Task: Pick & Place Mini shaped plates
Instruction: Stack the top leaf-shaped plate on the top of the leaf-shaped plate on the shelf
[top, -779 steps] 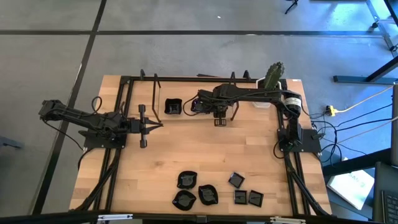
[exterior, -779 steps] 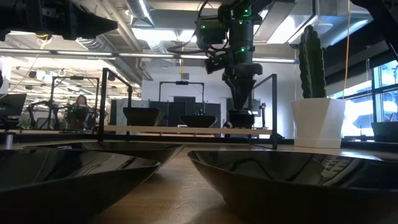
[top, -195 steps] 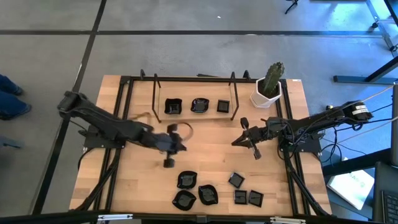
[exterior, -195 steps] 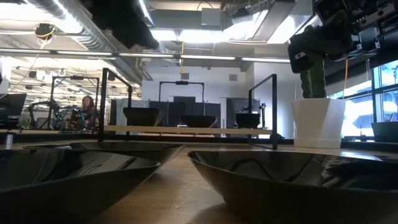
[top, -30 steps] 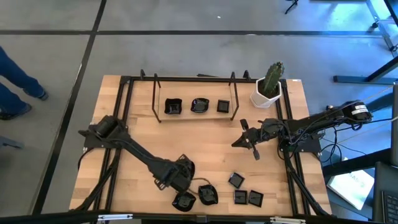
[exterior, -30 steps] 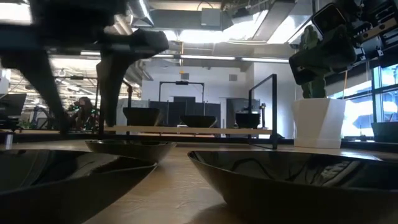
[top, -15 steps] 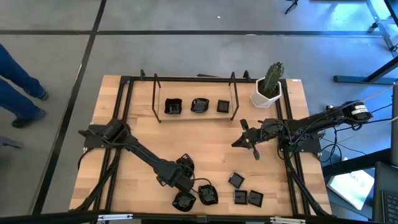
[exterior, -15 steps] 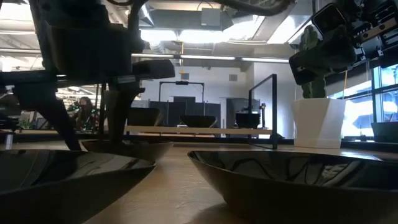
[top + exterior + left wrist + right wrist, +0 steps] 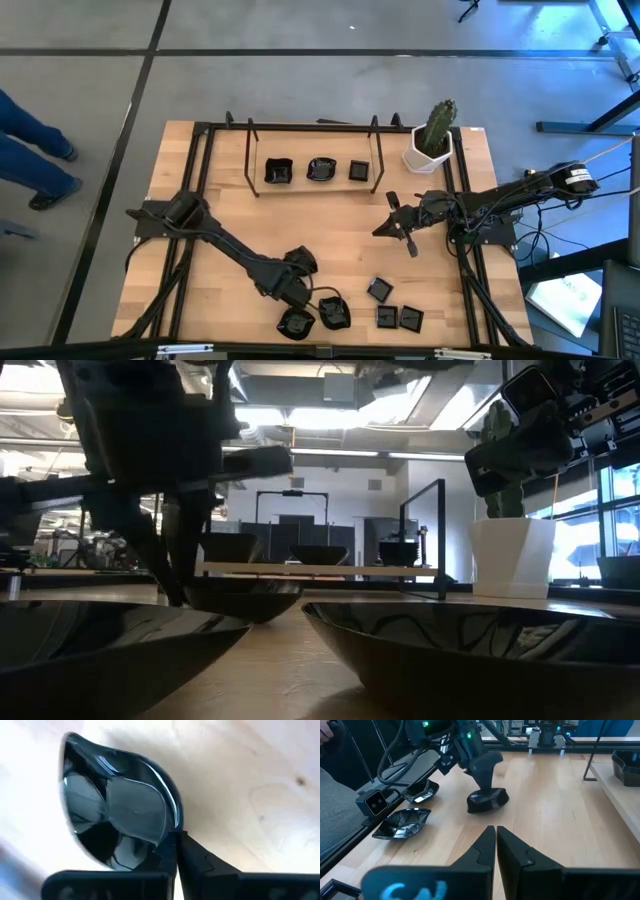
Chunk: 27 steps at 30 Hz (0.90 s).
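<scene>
The left gripper (image 9: 176,851) has its fingers pinched together on the rim of a wavy black dish (image 9: 117,817), at the front of the wooden table (image 9: 330,225) beside two more dishes (image 9: 402,820). The right gripper (image 9: 496,840), fingers closed and empty, hovers mid-table.

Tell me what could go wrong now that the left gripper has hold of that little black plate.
The left gripper pinches only the rim of a glossy wavy plate, so it may slip or tilt when lifted. Two other plates lie close beside it; a swing could knock them.
</scene>
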Available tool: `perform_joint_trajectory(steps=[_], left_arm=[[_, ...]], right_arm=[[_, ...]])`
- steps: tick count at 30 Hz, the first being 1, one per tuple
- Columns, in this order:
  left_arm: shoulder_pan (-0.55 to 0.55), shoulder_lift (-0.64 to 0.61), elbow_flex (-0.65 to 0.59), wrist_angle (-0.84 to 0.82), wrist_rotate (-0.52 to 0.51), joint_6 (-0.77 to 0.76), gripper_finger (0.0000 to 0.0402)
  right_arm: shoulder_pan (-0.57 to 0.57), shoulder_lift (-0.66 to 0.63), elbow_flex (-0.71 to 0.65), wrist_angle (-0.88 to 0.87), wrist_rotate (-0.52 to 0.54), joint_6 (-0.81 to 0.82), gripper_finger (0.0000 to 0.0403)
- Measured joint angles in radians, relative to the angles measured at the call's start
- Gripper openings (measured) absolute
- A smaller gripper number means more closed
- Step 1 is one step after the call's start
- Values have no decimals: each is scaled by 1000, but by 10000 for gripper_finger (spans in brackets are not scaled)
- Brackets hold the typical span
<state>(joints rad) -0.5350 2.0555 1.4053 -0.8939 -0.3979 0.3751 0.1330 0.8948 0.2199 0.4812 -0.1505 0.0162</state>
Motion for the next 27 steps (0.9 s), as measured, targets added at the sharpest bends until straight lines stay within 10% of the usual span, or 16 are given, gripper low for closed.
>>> perform_joint_trajectory(steps=[12,27], left_arm=[[105,-238,44,20,-42,-55,2],[577,-300,48,98,-5,-362,2]], right_arm=[[0,0,0,-1,0,2,18],[0,0,0,-6,0,-1,18]])
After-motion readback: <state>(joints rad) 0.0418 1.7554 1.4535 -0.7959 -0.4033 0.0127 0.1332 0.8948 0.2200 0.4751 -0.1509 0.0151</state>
